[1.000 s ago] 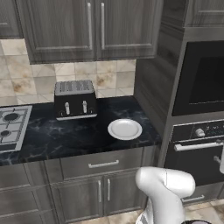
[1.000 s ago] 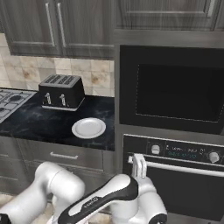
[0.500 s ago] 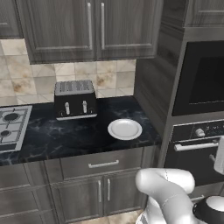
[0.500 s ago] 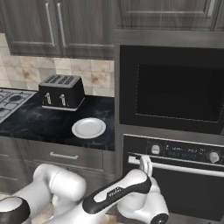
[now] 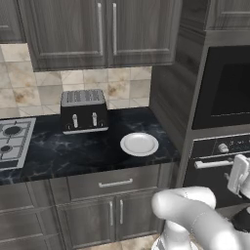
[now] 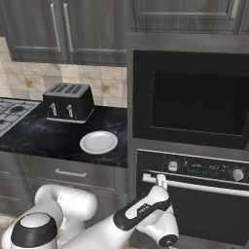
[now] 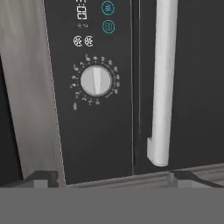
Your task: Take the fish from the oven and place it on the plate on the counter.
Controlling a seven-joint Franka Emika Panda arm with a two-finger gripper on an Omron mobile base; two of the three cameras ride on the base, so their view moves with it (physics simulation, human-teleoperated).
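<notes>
The oven is the lower dark unit with knobs, and its door is closed, so the fish is hidden. My gripper is open and holds nothing, just in front of the left end of the oven's pale bar handle. It also shows at the right edge of the left base view, gripper. In the rolled hand view the gripper faces the handle and a dial knob. The white plate lies bare on the black counter, left of the oven.
A black toaster stands at the back of the counter, and a steel gas hob is at the far left. Above the oven sits a black glass-fronted unit. Grey drawers run under the counter.
My hand has shifted slightly right along the oven front, still near the handle's left end, and still shows at the right edge of the left base view. The kitchen itself is unchanged.
</notes>
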